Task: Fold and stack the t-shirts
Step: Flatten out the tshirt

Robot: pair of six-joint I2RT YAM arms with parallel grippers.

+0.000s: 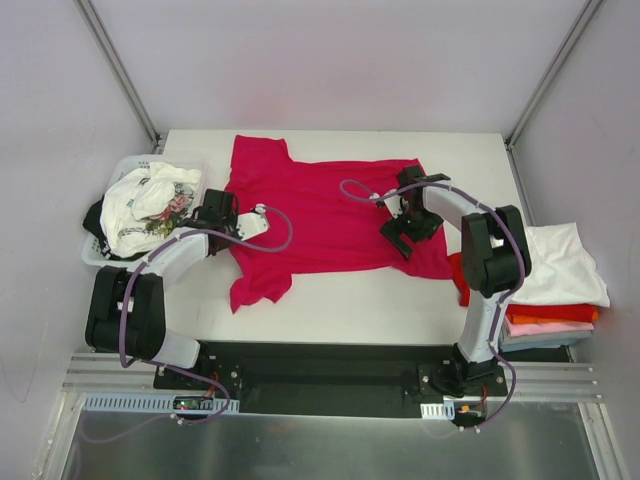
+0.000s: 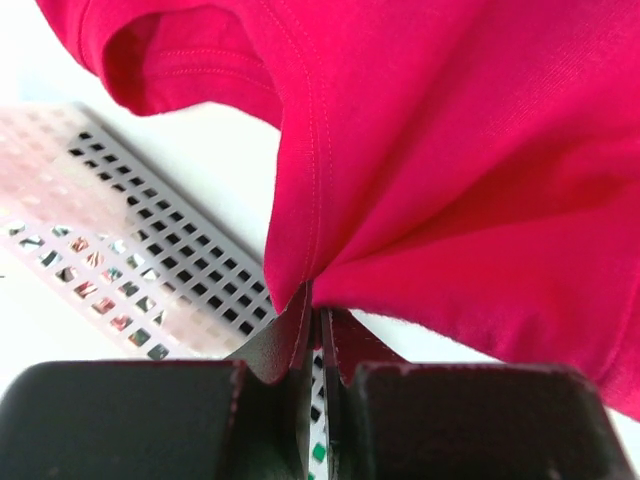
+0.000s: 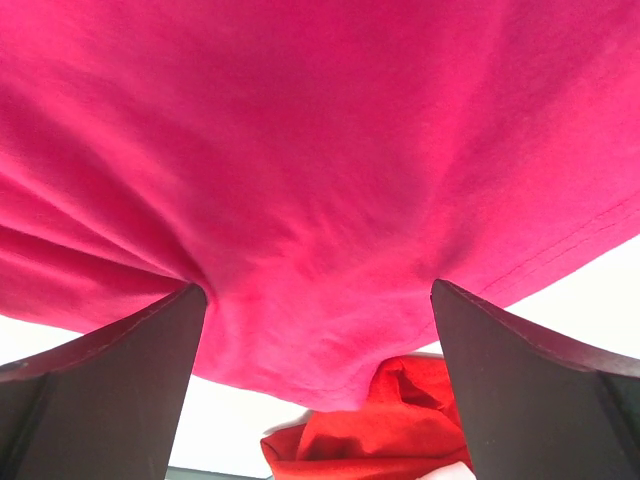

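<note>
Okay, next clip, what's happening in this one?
Two arms are working on a crimson t-shirt spread across the table. The left gripper is pinched shut on the shirt's edge, while the right gripper is open wide at the hem end. Folded shirts are stacked at the table's right edge; more shirts sit in the basket on the left.

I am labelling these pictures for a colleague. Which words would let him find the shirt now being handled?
In the middle of the white table lies the crimson t-shirt. Unlike the crumpled shirts in the basket at left and the folded stack at right, it is spread open and plain.
</note>
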